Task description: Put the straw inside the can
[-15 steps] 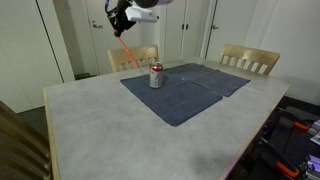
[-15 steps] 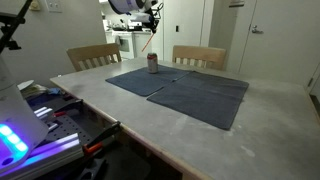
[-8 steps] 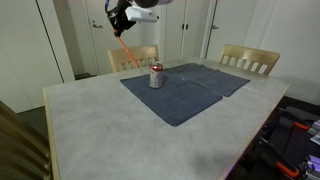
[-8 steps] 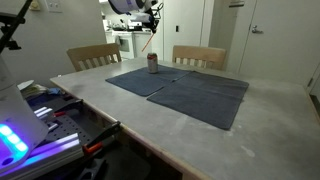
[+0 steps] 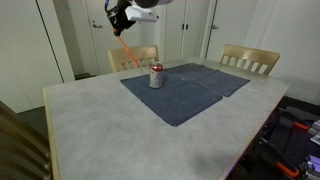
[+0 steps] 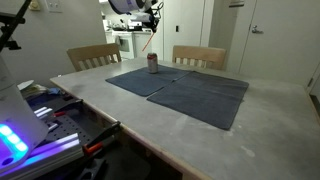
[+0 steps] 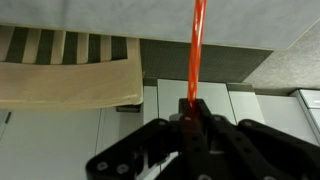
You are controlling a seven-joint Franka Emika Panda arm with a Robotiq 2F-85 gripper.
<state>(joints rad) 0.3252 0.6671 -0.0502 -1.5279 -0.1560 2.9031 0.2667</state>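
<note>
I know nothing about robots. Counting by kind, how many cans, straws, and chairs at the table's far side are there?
Cans: 1
Straws: 1
Chairs at the far side: 2
Total: 4

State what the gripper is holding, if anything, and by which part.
The gripper is shut on the straw, pinching it near its upper end; the rest hangs free below.

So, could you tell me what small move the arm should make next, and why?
Probably carry the gripper across until the straw hangs over the can. The jaws are shut on it, and in an exterior view its lower end is above and beside the can's top.
</note>
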